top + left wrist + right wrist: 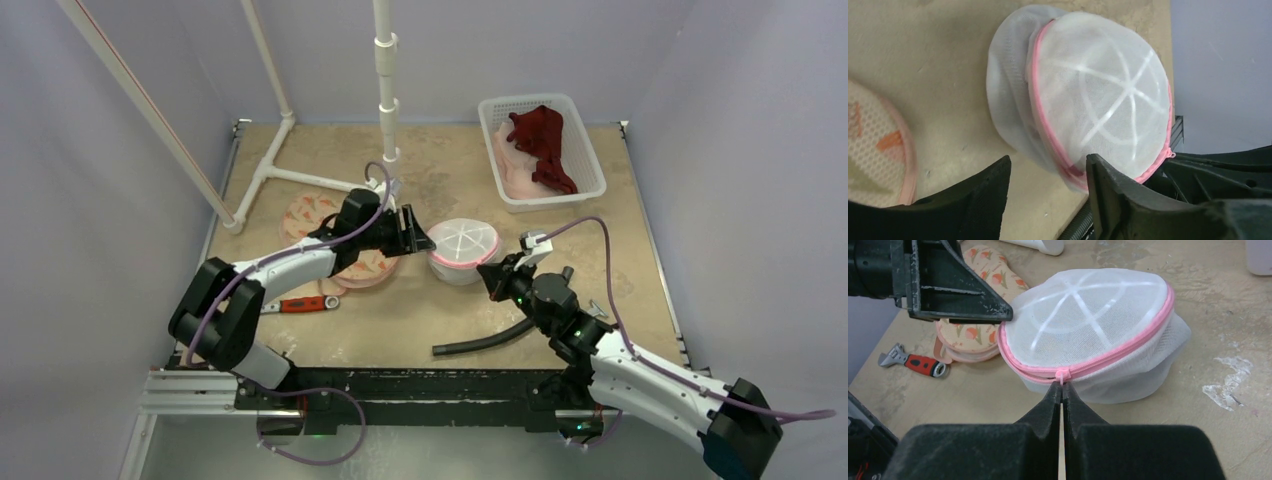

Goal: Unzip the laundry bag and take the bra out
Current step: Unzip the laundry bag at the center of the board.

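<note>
The laundry bag (462, 243) is a white mesh dome with a pink zipper, sitting mid-table. My right gripper (1062, 386) is shut on the pink zipper pull (1062, 375) at the bag's near side (1088, 325). It reaches in from the lower right in the top view (490, 272). My left gripper (425, 240) is at the bag's left edge with its jaws open. In its wrist view, the left gripper (1048, 160) has the bag's rim (1098, 95) just ahead of the gap. The bra is hidden; only white ribs show through the mesh.
A white basket (590, 150) at the back right holds dark red and pale pink garments. Patterned mesh pouches (310, 215) lie left of the bag, under my left arm. A red-handled wrench (300, 304) and a black hose (485, 342) lie near the front. White pipe frame (385, 90) stands behind.
</note>
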